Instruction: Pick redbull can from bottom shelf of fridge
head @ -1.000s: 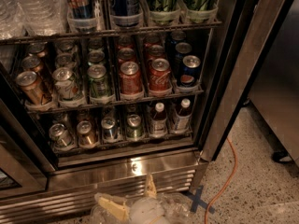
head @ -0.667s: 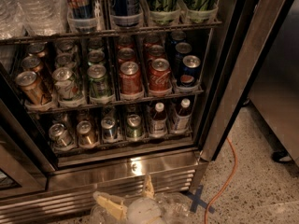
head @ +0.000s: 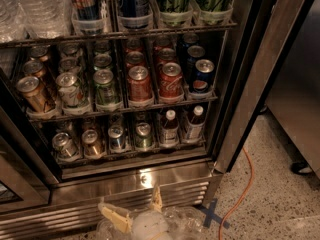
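Observation:
The fridge [head: 150, 176] stands open in front of me, with dark wire racks and a slatted steel grille at its base. On the bottom shelf the redbull can [head: 117, 137] stands upright, slim, blue and silver, third from the left. A slim copper-orange can [head: 92, 143] is on its left and a slim greenish can [head: 143, 135] on its right. My gripper [head: 135, 210] is low at the bottom edge of the view, in front of the grille and below the shelf. It is open and empty, with its yellowish fingers [head: 114, 216] spread apart.
A silver can [head: 64, 145] stands at the shelf's left end and two small bottles [head: 169, 127] at its right. Cola and other cans fill the middle shelf [head: 140, 86]. The steel door frame [head: 250, 99] rises on the right. An orange cable [head: 245, 184] and blue tape cross [head: 214, 214] lie on the floor.

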